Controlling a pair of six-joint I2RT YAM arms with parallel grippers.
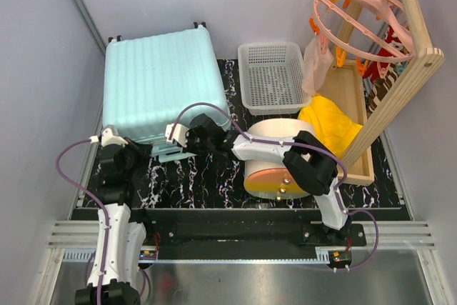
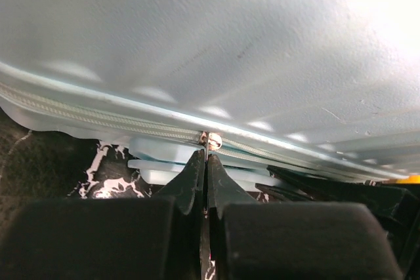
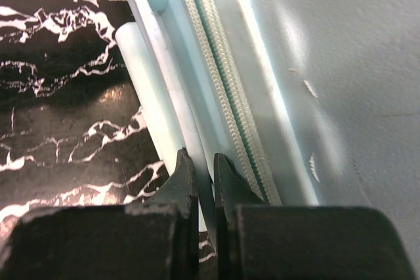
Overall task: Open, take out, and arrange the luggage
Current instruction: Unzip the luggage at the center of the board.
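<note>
Mint-blue ribbed shell fills the far left of the overhead view: your suitcase [image 1: 161, 80] lies flat and closed on the black marbled mat [image 1: 207, 180], wheels toward the back wall. Both arms meet at its near edge. The left gripper [image 1: 146, 149] comes in from the left, and the right gripper [image 1: 171, 141] reaches across from the right. On its way, the right arm passes over a cream cylinder with an orange end [image 1: 275, 158] that lies on its side beside the case. Behind the cylinder sits a white mesh basket [image 1: 271, 76]. To the right, a wooden tray [image 1: 357, 116] holds a crumpled yellow cloth [image 1: 328, 125]. A leaning wooden rack [image 1: 403, 69] above the tray carries a pink round clip hanger [image 1: 360, 23].

From the left wrist, the suitcase [image 2: 216, 44] wall looms overhead with its zipper [image 2: 98, 119] running closed along the seam. The left gripper [image 2: 207, 162] has its fingers pressed together, tips just under a small metal zipper pull [image 2: 214, 140]. You cannot tell whether they pinch it. The pale handle [image 2: 154, 162] sits just behind the tips, over the mat [image 2: 46, 162].

From the right wrist, the suitcase [image 3: 341, 96] stands on the right and the mat [image 3: 59, 96] on the left. The zipper [image 3: 210, 77] and a pale handle bar [image 3: 144, 90] run between them. The right gripper [image 3: 205, 165] is pinched nearly together, and a thin pale strip of the case's handle runs between its fingers.
</note>
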